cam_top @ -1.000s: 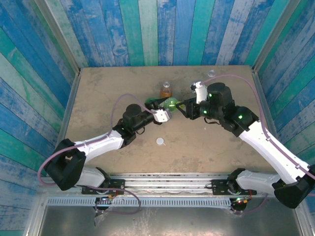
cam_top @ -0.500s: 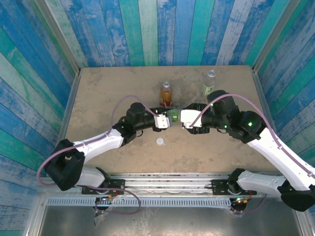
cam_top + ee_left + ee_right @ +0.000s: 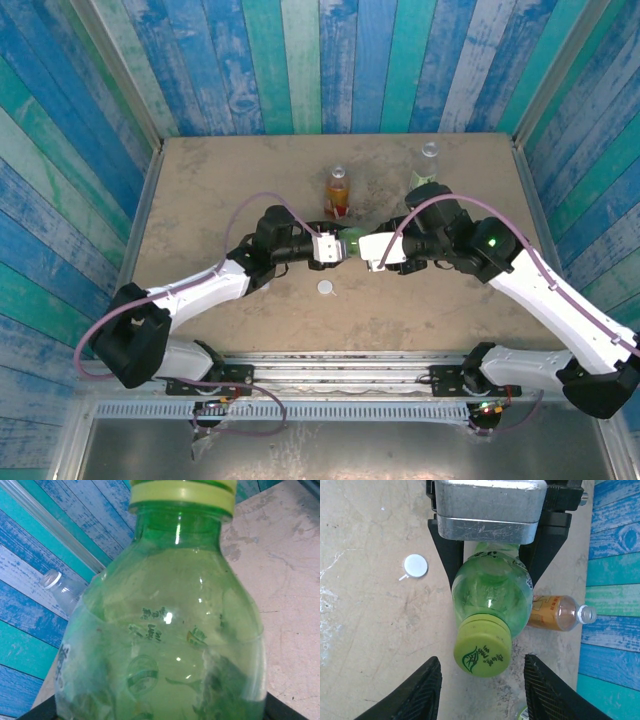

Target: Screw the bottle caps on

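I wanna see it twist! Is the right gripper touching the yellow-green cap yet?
Apart. The right wrist view shows bare table on both sides of the yellow-green cap, between it and the right gripper's fingers.

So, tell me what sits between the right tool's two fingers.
The yellow-green cap on the green bottle, clear of both fingers; the right wrist view shows it.
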Available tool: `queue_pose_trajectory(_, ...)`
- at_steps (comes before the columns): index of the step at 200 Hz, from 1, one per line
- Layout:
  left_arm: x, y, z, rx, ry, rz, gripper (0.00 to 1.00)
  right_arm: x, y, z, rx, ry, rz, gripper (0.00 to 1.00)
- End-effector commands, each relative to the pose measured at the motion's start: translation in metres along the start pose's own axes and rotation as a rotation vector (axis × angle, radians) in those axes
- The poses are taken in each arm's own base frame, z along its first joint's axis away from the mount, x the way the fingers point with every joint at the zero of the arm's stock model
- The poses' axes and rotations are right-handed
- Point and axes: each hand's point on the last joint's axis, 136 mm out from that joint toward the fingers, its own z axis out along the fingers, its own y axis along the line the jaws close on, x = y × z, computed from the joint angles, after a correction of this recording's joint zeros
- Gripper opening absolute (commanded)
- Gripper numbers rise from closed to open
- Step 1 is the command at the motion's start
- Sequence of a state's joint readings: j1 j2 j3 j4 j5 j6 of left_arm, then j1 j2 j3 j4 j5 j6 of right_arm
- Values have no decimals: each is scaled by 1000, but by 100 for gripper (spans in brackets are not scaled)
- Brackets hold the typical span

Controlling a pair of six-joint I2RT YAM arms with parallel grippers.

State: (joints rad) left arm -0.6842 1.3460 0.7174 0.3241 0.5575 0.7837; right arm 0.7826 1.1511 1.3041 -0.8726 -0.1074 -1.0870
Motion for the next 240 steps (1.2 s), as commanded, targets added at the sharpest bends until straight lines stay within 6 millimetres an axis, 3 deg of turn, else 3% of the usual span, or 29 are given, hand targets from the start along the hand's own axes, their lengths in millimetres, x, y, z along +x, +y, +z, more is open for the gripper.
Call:
queue_pose_trajectory(1,-28,14,-10,-26,-62,28,57,-3,-3,-3,0,3,-14,45)
queue_pose_trajectory(54,-29,13,-10,-17,-67,25,57,-6,-2,3,-22,-11,0,42)
queue_pose_trajectory(114,-27,14,-9,-20,-61,25,57,-5,-3,7,-24,-2,35,30)
queue_pose_trajectory(139,-23,21,-7,-59,-46,30,57,-4,-7,8,-3,3,129,25)
queue_pose_trajectory(154,-23,28,-5,-91,-41,40,56,-5,-19,9,52,-19,295,20)
queue_pose_trajectory(172,-24,38,-4,-136,-47,54,56,1,-50,6,208,-44,624,15)
queue_pose_trajectory(206,-23,50,1,-188,-54,76,56,-6,-69,3,214,-247,1225,6)
queue_pose_trajectory(224,-23,51,3,-192,-56,88,56,0,-64,9,162,-284,1559,11)
queue_pose_trajectory(240,-21,50,3,-191,-52,95,56,-10,-55,15,51,-313,1660,16)
